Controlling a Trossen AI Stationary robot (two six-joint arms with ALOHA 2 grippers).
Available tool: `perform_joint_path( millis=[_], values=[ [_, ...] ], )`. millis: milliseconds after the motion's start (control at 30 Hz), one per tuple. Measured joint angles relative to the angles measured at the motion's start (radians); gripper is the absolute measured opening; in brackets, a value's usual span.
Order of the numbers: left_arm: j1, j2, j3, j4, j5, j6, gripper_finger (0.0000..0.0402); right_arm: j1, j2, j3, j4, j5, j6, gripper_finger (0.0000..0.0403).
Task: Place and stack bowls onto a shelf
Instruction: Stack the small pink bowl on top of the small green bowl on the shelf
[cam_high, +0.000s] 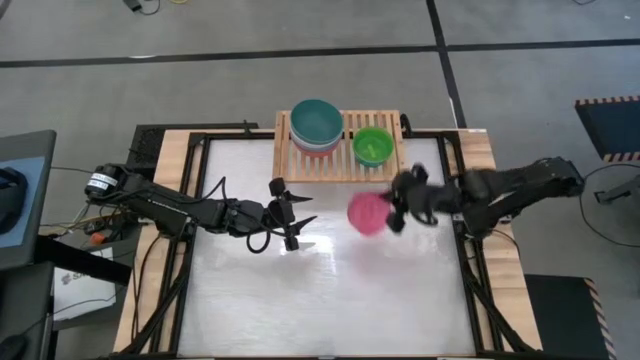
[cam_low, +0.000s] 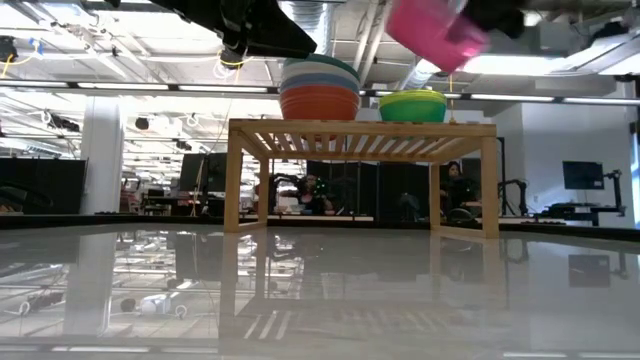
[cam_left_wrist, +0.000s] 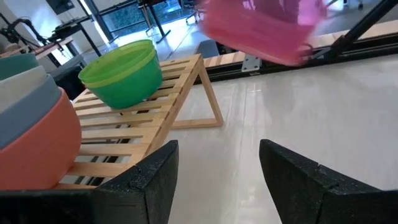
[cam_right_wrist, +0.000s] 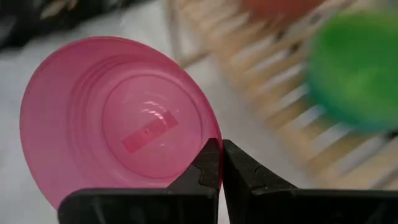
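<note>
The pink bowl (cam_high: 368, 212) (cam_low: 435, 28) (cam_right_wrist: 118, 118) is in the air in front of the light-wood shelf (cam_high: 340, 160) (cam_low: 360, 130), tilted, held by my right gripper (cam_high: 396, 211) (cam_right_wrist: 221, 163), which is shut on it. On the shelf's slats stands a stack of bowls (cam_high: 317, 125) (cam_low: 318, 90), red at the bottom and teal on top. A lime green bowl (cam_high: 373, 147) (cam_left_wrist: 121, 74) stands beside the stack. My left gripper (cam_high: 290, 215) (cam_left_wrist: 217, 180) is open above the table, left of the pink bowl, and holds nothing. My right gripper pinches the pink bowl's rim (cam_right_wrist: 213, 138) between its two fingers, one finger (cam_right_wrist: 205, 168) inside the bowl and the other outside. It comes from the table's right side. The bowl is lifted clear of the table and tilted, with its opening toward the wrist camera.
The shiny white table (cam_high: 330, 300) stretches in front of the shelf, framed by black rails and wooden borders (cam_high: 170, 200). The shelf stands at the table's far edge, with free slats to the right of the lime green bowl (cam_high: 393, 130). People and desks show in the room behind.
</note>
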Motion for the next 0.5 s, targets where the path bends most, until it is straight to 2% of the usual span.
perform_joint_path(
  millis=[133, 267, 333, 500],
  values=[
    [0.000, 0.000, 0.000, 0.000, 0.000, 0.000, 0.0210, -0.145, 0.000, 0.095, 0.002, 0.053, -0.102, 0.0035],
    [0.000, 0.000, 0.000, -0.001, 0.000, 0.001, 0.0210, -0.307, 0.000, 0.149, -0.002, 0.053, -0.168, 0.0033],
    [0.000, 0.000, 0.000, -0.001, 0.000, 0.001, 0.0210, -0.397, 0.001, 0.159, -0.012, 0.010, -0.173, 0.0030],
    [0.000, 0.000, 0.000, -0.001, 0.000, 0.001, 0.0210, -0.627, 0.009, 0.162, -0.005, -0.187, -0.198, 0.0037]
  ],
)
